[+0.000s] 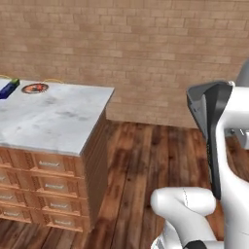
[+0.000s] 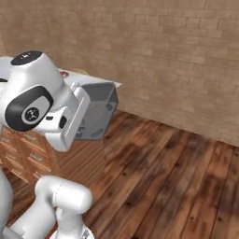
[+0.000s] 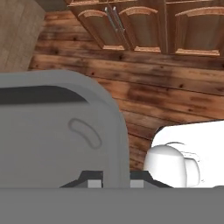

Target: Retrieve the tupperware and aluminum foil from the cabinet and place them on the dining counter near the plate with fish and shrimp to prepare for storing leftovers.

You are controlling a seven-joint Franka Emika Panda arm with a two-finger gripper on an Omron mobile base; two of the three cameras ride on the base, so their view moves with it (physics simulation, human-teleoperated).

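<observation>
- We see the claw (image 3: 113, 183) clamped on the rim of the tupperware (image 3: 52, 140), held up over the wooden floor (image 2: 163, 172).
- The tupperware is well apart from the desk (image 1: 53, 116), where the plate (image 1: 35, 88) and foil box (image 1: 8, 88) lie.

Tupperware (image 2: 95, 114): plain dark grey. Dining counter (image 1: 53, 116): white-grey veined marble over brown wood. Foil box (image 1: 8, 88), far left edge: dark blue. Plate (image 1: 35, 88): dark rim, red-orange food.

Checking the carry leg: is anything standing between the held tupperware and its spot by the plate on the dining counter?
Nothing visible does. The gripper holds the tupperware up in the air beside the dining counter. The marble between the counter's near edge and the plate lies bare; the aluminum foil sits left of the plate.
</observation>
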